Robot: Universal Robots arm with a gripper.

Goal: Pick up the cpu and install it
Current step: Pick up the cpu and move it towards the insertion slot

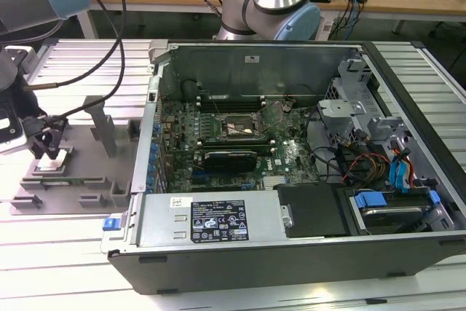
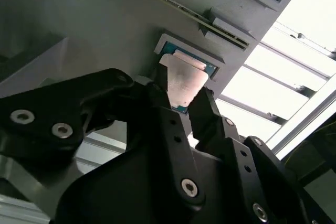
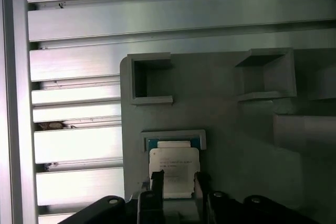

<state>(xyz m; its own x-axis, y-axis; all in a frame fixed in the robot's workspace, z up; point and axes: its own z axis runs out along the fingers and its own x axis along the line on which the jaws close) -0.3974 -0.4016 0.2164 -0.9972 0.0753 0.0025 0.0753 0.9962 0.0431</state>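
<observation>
We see the jaws opening, empty, just over the cpu in its pocket (image 3: 173,136) in the grey holder (image 3: 236,114) (image 1: 80,172). The holder lies on the table (image 1: 73,253) near the edge at the exterior view's left, beside the open computer case (image 1: 291,238).

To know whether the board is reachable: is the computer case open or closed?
Open. In the exterior view the computer case lies without a side cover, and the green board and its socket show inside.
</observation>
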